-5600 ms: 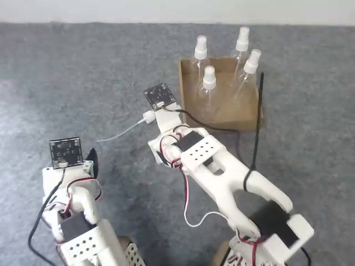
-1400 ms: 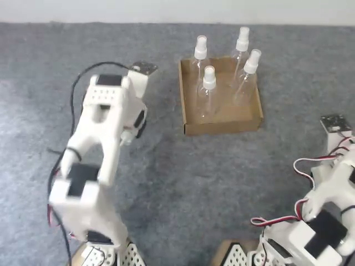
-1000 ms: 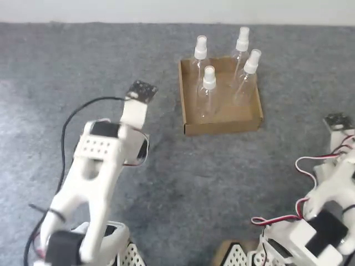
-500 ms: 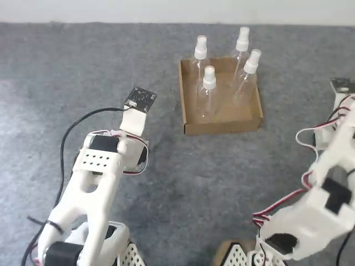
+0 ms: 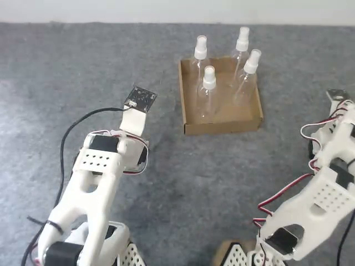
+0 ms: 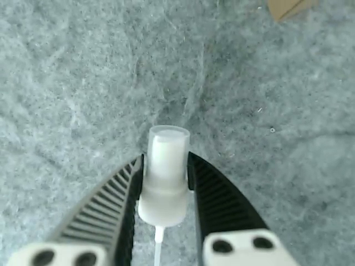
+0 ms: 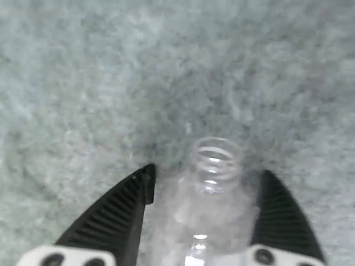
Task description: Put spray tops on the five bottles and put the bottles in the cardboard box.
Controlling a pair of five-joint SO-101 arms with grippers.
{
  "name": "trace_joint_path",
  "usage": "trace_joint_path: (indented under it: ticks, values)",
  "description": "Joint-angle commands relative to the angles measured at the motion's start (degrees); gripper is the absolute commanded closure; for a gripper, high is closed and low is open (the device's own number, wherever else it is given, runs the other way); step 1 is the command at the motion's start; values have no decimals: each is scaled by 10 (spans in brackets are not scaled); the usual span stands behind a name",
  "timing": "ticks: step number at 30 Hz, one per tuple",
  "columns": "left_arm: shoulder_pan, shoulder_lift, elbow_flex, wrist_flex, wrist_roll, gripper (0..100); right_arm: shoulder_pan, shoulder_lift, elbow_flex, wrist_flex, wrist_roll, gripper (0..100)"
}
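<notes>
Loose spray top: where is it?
In the left wrist view, the spray top is held in the left gripper over the grey carpet, with the corner of the cardboard box farther off.

The grey, felt-like bench [image 5: 61, 72] is spreading left to right; a pale strip [image 5: 111, 10] is running along its far edge.

High view: fixed camera above and behind arm bases, facing down and forward over grey felt-covered desk [image 5: 183, 183]. Far enough to take in white left arm [image 5: 94, 183], white right arm [image 5: 327, 188] and shallow brown cardboard box [image 5: 222, 126] toward far side.

Left wrist view: camera on left wrist, looking along black ribbed fingers [image 6: 111, 205] clamped on white plastic spray top [image 6: 165, 177], close over desk. Box corner [image 6: 285, 6] at frame edge, shared with high view.

Right wrist view: camera on right wrist, steeply down, very close on open neck of clear plastic bottle [image 7: 213, 160] and desk felt.
</notes>
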Motion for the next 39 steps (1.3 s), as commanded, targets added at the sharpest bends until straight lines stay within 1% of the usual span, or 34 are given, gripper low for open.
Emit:
trace_joint_path:
  ticks: [1,5,8,12,17,20,23,27,29,34,36,39]
  values:
    - [2,-22,-1,-15,3,976,5,-6,-24,7,-2,908]
    - [2,-22,-1,-15,3,976,3,-7,-38,8,1,996]
    - [2,-22,-1,-15,3,976,2,-9,-63,9,19,994]
    - [2,-22,-1,-15,3,976,-4,-61,-76,33,10,994]
    - [2,-24,-2,-28,1,977,-73,-194,-72,111,8,994]
    - [-4,-31,-17,-25,-1,980,-136,-281,-71,149,-25,994]
    - [-4,-59,-42,-18,0,985,-211,-368,-42,164,-55,994]
    - [-4,-151,-95,33,9,988,-345,-495,84,132,-97,993]
    - [-14,-213,-119,50,34,988,-418,-564,162,91,-110,993]
    - [-65,-354,-153,52,88,988,-590,-706,310,8,-141,993]
    - [-98,-403,-156,44,139,988,-649,-731,356,-22,-150,993]
    - [-154,-469,-145,15,221,988,-730,-735,429,-97,-148,993]
